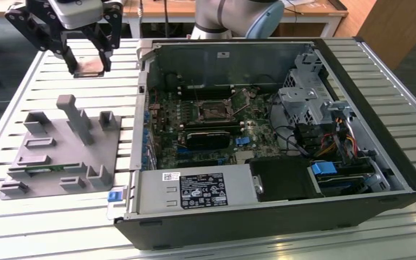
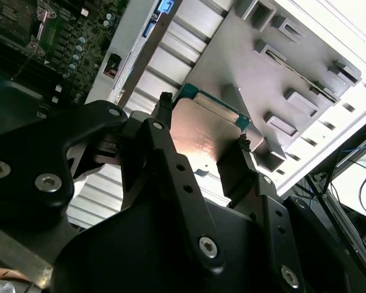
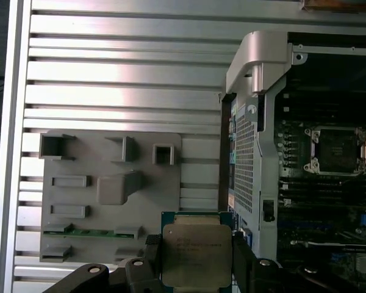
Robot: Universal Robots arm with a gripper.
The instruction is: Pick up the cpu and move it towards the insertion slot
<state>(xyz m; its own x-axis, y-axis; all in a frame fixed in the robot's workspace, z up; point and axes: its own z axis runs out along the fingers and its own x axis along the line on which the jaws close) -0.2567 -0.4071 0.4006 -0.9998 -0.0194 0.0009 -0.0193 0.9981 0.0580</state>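
Ribbed metal slats form the work table (image 1: 63, 216), which carries an open desktop computer case (image 1: 381, 135) lying on its side and, towards the exterior view's left, a grey plastic fixture (image 1: 63, 157) with raised posts and recesses. Above the table's far corner on the exterior view's left, the robot's black gripper (image 1: 91, 69) hangs in the air, well clear of the fixture. Its two fingers (image 3: 243, 259) are closed partway, pressing on opposite edges of the cpu (image 3: 197, 254), a flat square chip with a silvery top and green rim, seen in both wrist views. Inside the case, on the green motherboard (image 1: 193, 116), the insertion slot (image 1: 213, 110) sits as a small dark square in a metal frame, well apart from the held chip.
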